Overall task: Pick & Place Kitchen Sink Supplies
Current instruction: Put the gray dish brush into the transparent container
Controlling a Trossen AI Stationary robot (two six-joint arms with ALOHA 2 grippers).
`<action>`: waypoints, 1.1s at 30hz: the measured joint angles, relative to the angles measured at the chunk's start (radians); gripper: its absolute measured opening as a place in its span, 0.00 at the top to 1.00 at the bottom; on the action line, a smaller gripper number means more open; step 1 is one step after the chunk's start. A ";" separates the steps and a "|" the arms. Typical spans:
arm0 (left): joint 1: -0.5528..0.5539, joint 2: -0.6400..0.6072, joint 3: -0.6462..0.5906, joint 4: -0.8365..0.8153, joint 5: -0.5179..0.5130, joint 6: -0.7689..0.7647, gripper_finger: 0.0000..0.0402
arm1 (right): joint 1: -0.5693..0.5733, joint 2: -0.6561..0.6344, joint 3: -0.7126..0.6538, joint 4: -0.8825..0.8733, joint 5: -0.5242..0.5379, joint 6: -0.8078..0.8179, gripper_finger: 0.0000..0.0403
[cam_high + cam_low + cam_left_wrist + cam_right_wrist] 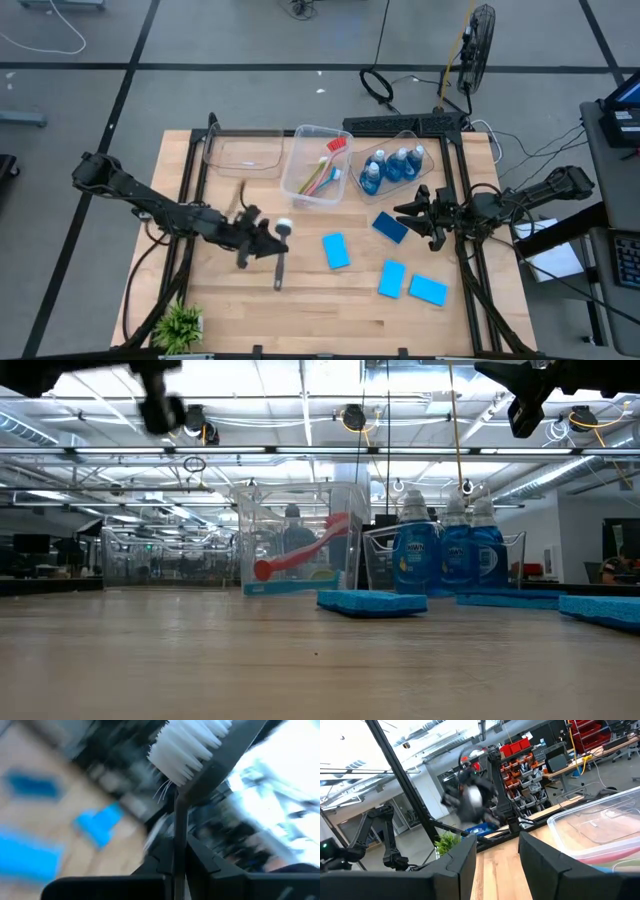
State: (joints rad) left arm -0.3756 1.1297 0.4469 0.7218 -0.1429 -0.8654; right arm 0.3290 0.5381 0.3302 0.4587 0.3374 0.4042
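Left claw [262, 240] is clenched on the grey brush [279, 262], held above the tabletop [300, 290], handle pointing toward the near edge. The brush bin [318, 165] sits just beyond it. Right claw [418, 217] hangs half-open, empty.

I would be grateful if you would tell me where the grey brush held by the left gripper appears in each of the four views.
High view: grey brush, left of centre, in the left gripper.
Low view: not identifiable.
Left wrist view: centre, white bristles up.
Right wrist view: a far, blurred shape that may be it.
Shared landmark: the blue sponges.
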 joint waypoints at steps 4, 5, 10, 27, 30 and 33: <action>0.000 -0.001 0.000 0.243 0.012 0.159 0.95 | 0.000 0.000 0.000 0.000 0.000 0.000 0.67; 0.000 -0.001 0.000 0.297 0.025 0.192 0.95 | 0.000 0.000 0.000 0.000 0.000 0.000 0.67; 0.000 -0.001 0.000 0.497 0.114 0.308 0.95 | 0.000 0.000 0.000 0.000 0.000 0.000 0.67; 0.000 -0.001 0.008 0.367 -0.098 0.203 0.95 | 0.000 0.000 0.000 0.000 0.000 0.000 0.67; 0.000 0.000 0.053 0.108 -0.190 0.114 0.95 | 0.000 0.000 0.000 0.000 0.000 0.000 0.67; 0.001 0.000 0.138 -0.156 -0.241 0.062 0.95 | 0.000 0.000 0.000 0.000 0.000 0.002 0.67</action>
State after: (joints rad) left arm -0.3744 1.1301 0.5852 0.5661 -0.3840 -0.8034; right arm 0.3294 0.5381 0.3299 0.4587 0.3378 0.4065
